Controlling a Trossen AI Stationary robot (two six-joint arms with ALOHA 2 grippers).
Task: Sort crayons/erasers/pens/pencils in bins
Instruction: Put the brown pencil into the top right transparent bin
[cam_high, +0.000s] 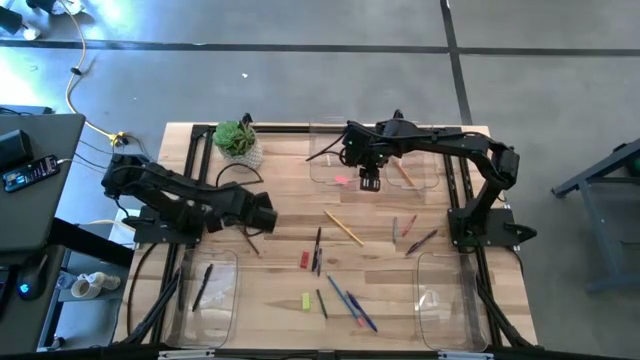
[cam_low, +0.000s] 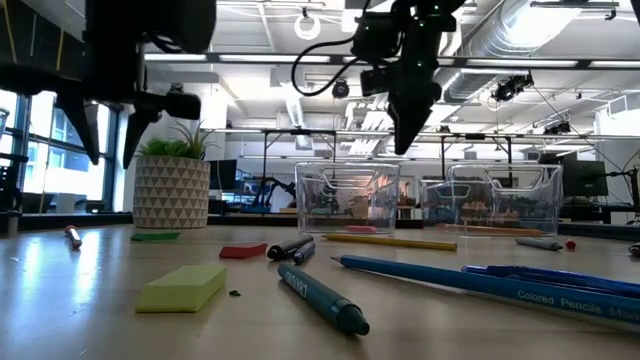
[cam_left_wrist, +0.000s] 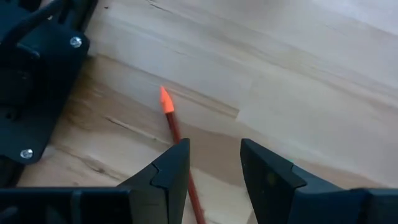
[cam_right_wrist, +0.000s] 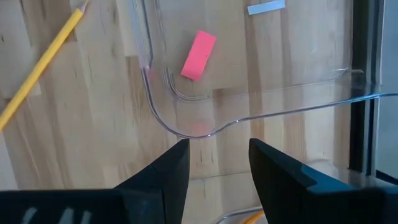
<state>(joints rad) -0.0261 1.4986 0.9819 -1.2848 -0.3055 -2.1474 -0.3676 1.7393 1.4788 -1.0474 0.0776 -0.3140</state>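
High view: right gripper (cam_high: 369, 184) hangs empty, fingers apart, over a far bin (cam_high: 322, 172) holding a pink eraser (cam_high: 341, 180); potted plant (cam_high: 238, 141) beside.

Low view: yellow-green eraser (cam_low: 183, 287) and blue pencil (cam_low: 320, 297) lie nearest.

Left wrist view: left gripper (cam_left_wrist: 214, 168) open, empty, above an orange-tipped stick (cam_left_wrist: 176, 132).

Right wrist view: yellow pencil (cam_right_wrist: 40, 66) outside the bin wall.

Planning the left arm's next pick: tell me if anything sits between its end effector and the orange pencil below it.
Nothing visible does. The left end effector hangs open over the orange pencil, whose shaft runs beneath one finger. Only bare table surrounds the pencil's tip.
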